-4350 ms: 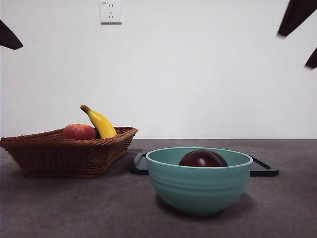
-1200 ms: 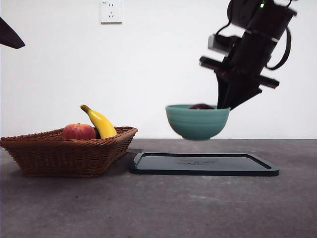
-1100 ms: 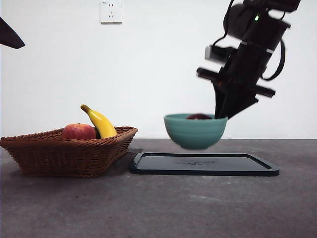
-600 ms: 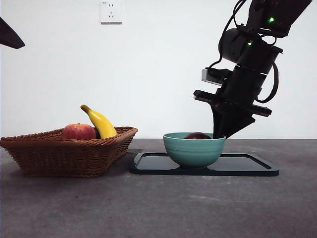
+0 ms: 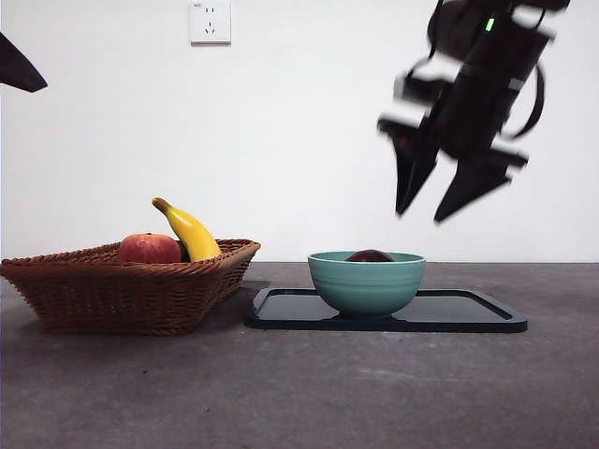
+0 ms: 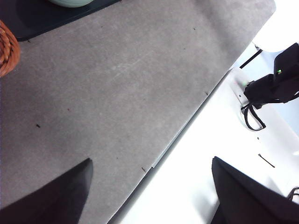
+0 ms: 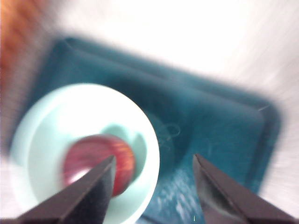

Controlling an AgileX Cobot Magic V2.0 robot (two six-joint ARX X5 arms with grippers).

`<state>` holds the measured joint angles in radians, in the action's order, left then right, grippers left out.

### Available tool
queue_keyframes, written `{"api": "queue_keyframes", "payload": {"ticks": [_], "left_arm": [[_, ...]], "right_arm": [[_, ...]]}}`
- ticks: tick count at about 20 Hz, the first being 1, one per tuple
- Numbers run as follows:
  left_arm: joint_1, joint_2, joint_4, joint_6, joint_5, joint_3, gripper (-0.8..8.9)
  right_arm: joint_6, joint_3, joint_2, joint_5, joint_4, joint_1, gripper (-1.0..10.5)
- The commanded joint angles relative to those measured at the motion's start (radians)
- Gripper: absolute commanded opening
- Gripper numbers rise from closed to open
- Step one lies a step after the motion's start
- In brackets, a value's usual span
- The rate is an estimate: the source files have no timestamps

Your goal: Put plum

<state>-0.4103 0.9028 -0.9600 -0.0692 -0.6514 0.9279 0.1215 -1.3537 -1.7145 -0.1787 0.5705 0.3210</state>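
Grey tabletop [image 5: 374,393], matte, faintly speckled. Directly on it: woven wicker basket [image 5: 126,295] at left; flat black tray [image 5: 468,313] at right, just beside the basket's right corner. Near half of tabletop bare.

Bowl [image 5: 367,282] hides most of the plum [image 5: 370,255].

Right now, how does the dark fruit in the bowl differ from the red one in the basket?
The plum is dark maroon; the red fruit is brighter red-orange. The plum sits low in the teal bowl, only its top showing; the red fruit rises above the wicker basket rim beside a banana. Both are round.
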Motion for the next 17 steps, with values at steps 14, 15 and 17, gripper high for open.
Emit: {"api": "queue_keyframes", "payload": {"ticks": [14,15,17], "left_arm": [[-0.004,0.006,0.032,-0.016,-0.003,0.012,4.03],[-0.004,0.006,0.040,-0.016,-0.003,0.012,4.03],[-0.004,0.006,0.050,-0.016,-0.003,0.012,4.03]], "right_arm": [[-0.031,0.140,0.683,-0.034,0.324,0.068,2.7],[-0.031,0.190,0.721,-0.034,0.321,0.082,2.7],[-0.031,0.278,0.786,-0.034,0.315,0.109,2.7]]}}
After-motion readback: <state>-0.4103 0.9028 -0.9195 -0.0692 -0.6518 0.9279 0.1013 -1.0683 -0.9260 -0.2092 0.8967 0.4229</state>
